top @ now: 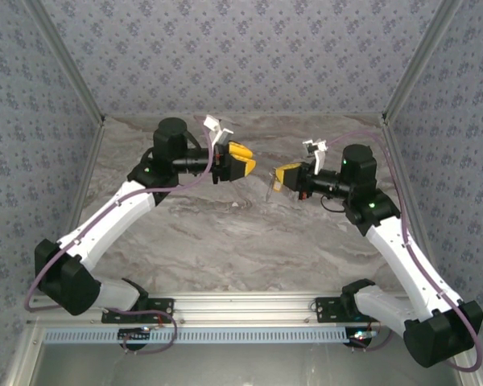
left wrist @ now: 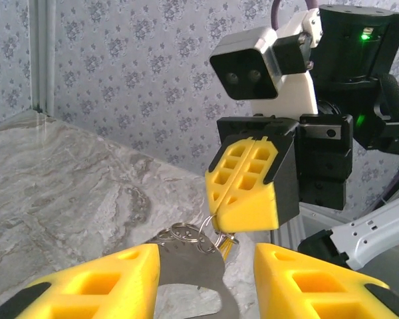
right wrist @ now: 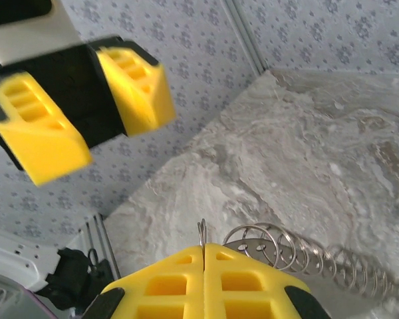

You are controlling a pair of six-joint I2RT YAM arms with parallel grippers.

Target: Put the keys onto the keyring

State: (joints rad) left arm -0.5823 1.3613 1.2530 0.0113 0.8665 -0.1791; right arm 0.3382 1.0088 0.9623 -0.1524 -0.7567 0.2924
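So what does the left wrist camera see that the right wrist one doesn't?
Left wrist: the right gripper face-on, shut, with a camera above it. Right wrist: the left gripper face-on, open. Both: the keyring pinched in the right gripper, the marble table and the wallpaper.

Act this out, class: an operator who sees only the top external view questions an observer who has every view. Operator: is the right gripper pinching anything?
Observer: Yes. The right wrist view shows the right gripper shut, with a thin grey wire loop poking out between its fingertips.
Operator: Anything attached to it?
Observer: The left wrist view shows small linked metal rings at that gripper's tip.
Operator: And the left gripper?
Observer: The left gripper is open. In its own view its fingers stand wide apart, with the rings above the gap between them.
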